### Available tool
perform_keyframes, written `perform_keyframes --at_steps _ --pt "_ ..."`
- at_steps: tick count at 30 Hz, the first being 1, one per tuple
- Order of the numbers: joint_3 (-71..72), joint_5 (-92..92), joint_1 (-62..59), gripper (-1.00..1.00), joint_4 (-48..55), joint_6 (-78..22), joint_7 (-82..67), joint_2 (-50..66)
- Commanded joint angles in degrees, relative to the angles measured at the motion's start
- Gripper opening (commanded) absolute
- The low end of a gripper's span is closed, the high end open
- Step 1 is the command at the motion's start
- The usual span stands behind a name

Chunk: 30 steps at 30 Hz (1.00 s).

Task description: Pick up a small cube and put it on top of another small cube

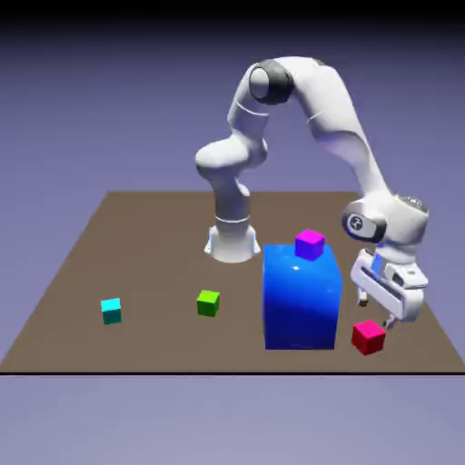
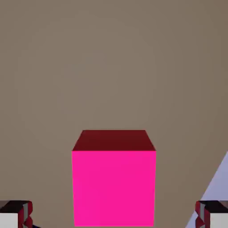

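Magenta cube point(image 1: 310, 244) sits on top of a tall blue block point(image 1: 301, 304), right of centre in the exterior view; too low a swing with the red cube could knock it off. Farther right, the fingers point(image 1: 376, 311) are wide apart above the red cube point(image 1: 368, 337) on the bench point(image 1: 163, 342); an off-centre descent could make one fingertip strike and tip it.

Simulated lab tabletop point(image 1: 154, 263), plain violet backdrop point(image 1: 118, 109)
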Motion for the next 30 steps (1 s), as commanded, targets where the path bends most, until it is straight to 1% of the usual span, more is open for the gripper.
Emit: perform_keyframes --at_steps 1,2,3,4,8,13,30 --pt "-0.2 -0.2 -0.1 0.00 0.3 1.8 0.2 2.1" --pt "-0.2 -0.2 -0.2 0.00 0.4 2.2 0.3 2.6" --pt "-0.2 -0.2 -0.2 -1.00 0.4 2.2 0.3 2.6" --pt "-0.2 -0.2 -0.2 -1.00 0.4 2.2 0.3 2.6" --pt "0.4 0.5 0.3 -1.00 -0.9 -4.9 -0.6 -5.7" --pt "-8.3 1.4 -8.2 -1.00 8.9 -14.6 -1.9 -15.1" --pt "11.0 10.2 -22.0 -1.00 -10.8 -43.3 33.7 -50.4"
